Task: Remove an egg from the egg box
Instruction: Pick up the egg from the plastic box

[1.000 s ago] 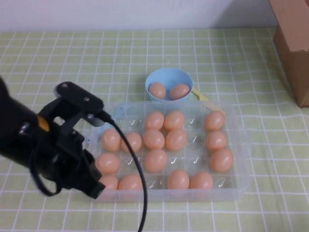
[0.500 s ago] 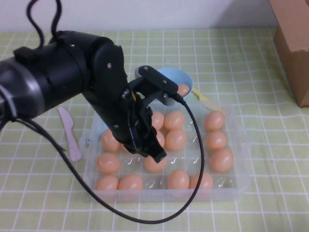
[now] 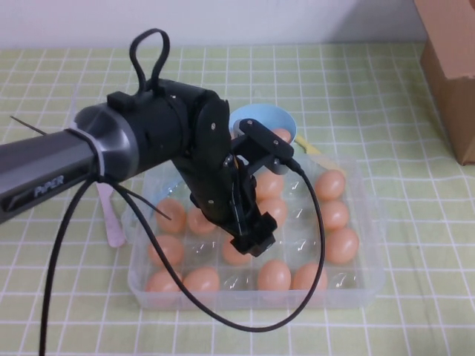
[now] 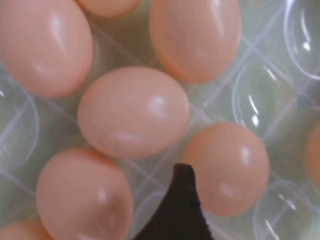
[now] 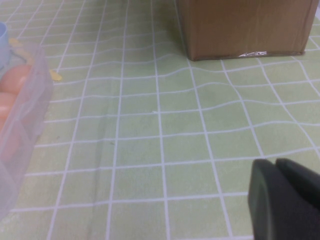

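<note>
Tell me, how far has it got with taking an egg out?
Two eggs already lie in the blue bowl. Right now the left gripper hangs low over the middle of the egg box, close above an egg, with nothing gripped yet. Grasping and lifting remain. The right gripper sits parked over the tablecloth.

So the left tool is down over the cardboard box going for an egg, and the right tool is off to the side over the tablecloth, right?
Not quite: the high view shows the left tool over the clear egg box, not the cardboard box. The right tool is indeed aside, over the tablecloth.
</note>
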### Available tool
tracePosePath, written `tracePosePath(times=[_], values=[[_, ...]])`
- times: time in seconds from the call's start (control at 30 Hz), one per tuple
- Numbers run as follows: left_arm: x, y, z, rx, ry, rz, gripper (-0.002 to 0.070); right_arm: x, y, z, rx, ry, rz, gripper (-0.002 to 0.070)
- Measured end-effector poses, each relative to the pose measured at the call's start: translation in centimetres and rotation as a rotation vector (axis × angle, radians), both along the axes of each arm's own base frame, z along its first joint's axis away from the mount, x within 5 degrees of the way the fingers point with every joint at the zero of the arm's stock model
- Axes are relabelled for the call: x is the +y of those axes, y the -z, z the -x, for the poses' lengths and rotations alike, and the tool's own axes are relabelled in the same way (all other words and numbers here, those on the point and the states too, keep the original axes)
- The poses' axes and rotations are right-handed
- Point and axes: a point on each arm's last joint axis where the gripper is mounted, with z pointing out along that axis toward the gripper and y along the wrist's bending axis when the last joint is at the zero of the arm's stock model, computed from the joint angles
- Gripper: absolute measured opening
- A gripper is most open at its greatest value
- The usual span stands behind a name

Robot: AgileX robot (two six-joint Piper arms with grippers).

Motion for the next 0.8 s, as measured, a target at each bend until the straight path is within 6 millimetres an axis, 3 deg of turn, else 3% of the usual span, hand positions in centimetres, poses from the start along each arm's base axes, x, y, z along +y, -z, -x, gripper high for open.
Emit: tracePosePath(times=[0.23,0.5,0.8], values=[[-0.2,2.2,-0.9,0.015,-0.008,-0.022,0.0554,0.0,0.0,0.0,0.0,0.0,0.0,-0.0019],[0.5,3.0,-1.9,0.02,-0.034,-0.034,0.0545,0.0,0.0,0.0,0.0,0.0,0.0,-0.0019],[0.1,4.4,-1.9,0.073,-0.061,-0.016,0.0375,0.0,0.0,0.0,0.0,0.0,0.0,-0.0019]])
